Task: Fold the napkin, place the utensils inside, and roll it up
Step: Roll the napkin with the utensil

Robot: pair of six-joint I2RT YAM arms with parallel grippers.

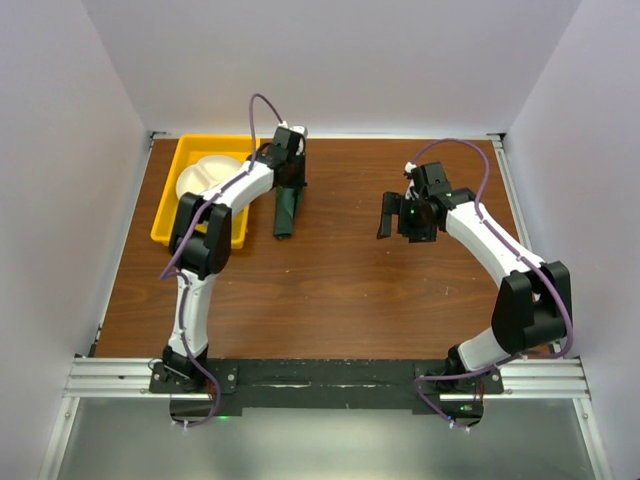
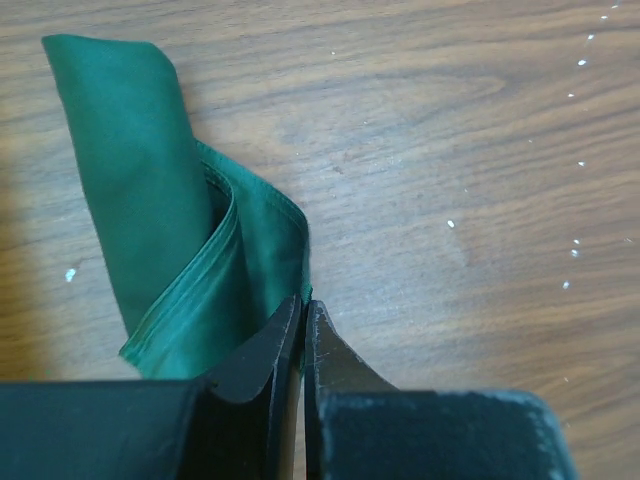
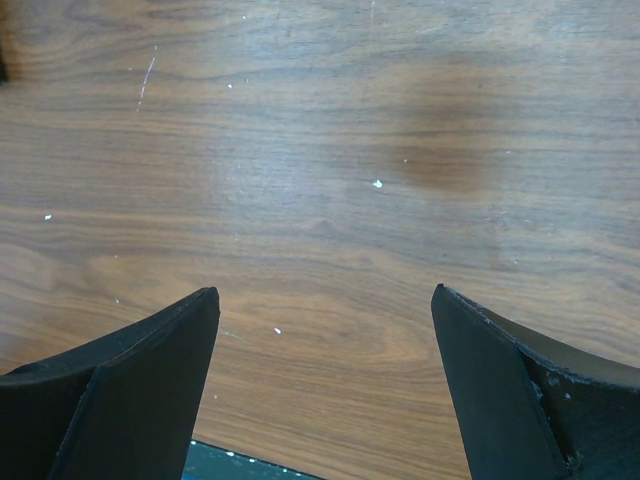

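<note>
While the left gripper [image 2: 304, 318] is pinching a hem of the bunched dark green cloth napkin [image 2: 150, 200] near the far-left corner of the brown wooden counter [image 1: 330, 290], likely to spread it, the right gripper [image 3: 325, 292] is hovering wide open toward the right edge.

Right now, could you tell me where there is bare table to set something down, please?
The table is bare between the napkin and the open right pincer, and across the wide strip from them to the arm bases. The far left is crowded: yellow tray, left arm, left pincer on the napkin.
</note>
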